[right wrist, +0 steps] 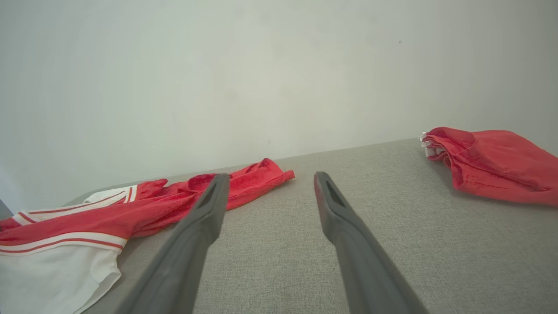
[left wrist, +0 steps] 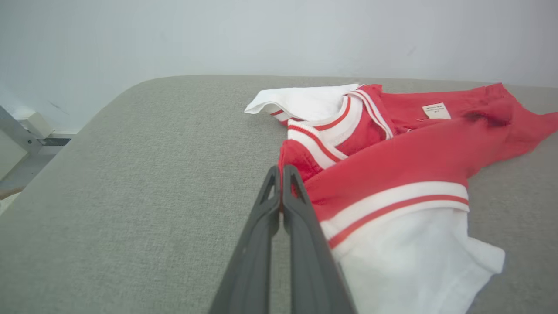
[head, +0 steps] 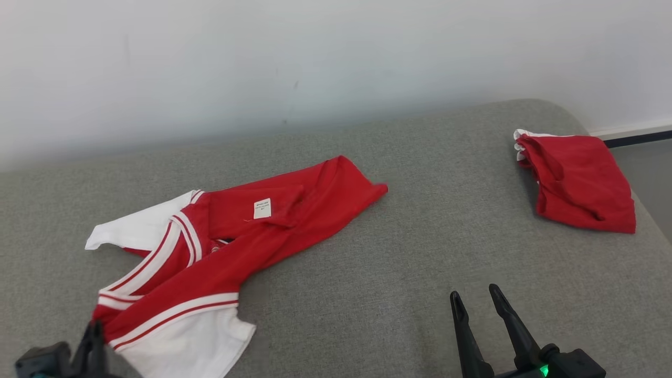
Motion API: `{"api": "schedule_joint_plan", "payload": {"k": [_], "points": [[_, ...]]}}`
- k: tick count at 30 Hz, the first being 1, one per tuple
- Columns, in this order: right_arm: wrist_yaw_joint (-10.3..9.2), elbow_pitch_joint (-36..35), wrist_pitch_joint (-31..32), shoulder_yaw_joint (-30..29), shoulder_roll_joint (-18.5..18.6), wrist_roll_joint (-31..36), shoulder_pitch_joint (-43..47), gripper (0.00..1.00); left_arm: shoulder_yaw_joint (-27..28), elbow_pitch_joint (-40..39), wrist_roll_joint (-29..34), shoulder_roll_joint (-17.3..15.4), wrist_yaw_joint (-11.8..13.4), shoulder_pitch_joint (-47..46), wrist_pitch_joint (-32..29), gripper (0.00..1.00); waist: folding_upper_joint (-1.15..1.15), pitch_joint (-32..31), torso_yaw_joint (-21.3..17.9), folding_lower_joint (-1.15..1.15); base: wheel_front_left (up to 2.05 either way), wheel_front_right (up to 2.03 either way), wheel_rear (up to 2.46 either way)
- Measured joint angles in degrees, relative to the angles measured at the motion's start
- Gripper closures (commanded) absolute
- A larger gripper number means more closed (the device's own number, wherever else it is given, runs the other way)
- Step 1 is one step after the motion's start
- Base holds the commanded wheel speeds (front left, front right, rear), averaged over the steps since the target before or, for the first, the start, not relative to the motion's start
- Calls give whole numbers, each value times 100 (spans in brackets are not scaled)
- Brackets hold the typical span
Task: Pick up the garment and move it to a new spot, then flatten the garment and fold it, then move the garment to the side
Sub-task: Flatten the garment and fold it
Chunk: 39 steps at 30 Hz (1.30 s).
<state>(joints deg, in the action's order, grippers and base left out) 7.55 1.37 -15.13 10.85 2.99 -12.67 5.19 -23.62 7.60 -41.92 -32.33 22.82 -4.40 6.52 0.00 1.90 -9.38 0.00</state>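
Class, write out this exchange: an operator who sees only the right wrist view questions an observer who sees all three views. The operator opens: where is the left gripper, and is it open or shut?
Observer: The left gripper is shut, its tips at the red edge of the red and white garment; whether cloth is caught, I cannot tell.
Operator: Any mark on that garment?
Observer: A small white label lies on its red part.
Operator: What lies beyond the other red garment?
Observer: The grey cushion ends, then a dark strip runs along the foot of the wall.
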Motion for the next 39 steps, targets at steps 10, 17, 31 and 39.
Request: {"api": "schedule_joint_plan", "payload": {"k": [10,17,31,39], "points": [[0,125,-1,81,77,-32,-4,0,390,82,-231,-248,219,440,75,100,0,48,123,0,0,0,0],[0,751,0,81,189,-259,-281,0,307,70,-80,-51,244,306,396,0,0,104,320,0,0,0,0],[0,3398,-1,-394,343,-831,-2150,0,278,-564,724,1107,-260,342,837,0,0,167,1226,0,0,0,0],[0,4891,0,-548,421,-1188,-3249,0,159,-218,1124,1636,-947,390,837,0,0,350,1787,1,0,0,0]]}}
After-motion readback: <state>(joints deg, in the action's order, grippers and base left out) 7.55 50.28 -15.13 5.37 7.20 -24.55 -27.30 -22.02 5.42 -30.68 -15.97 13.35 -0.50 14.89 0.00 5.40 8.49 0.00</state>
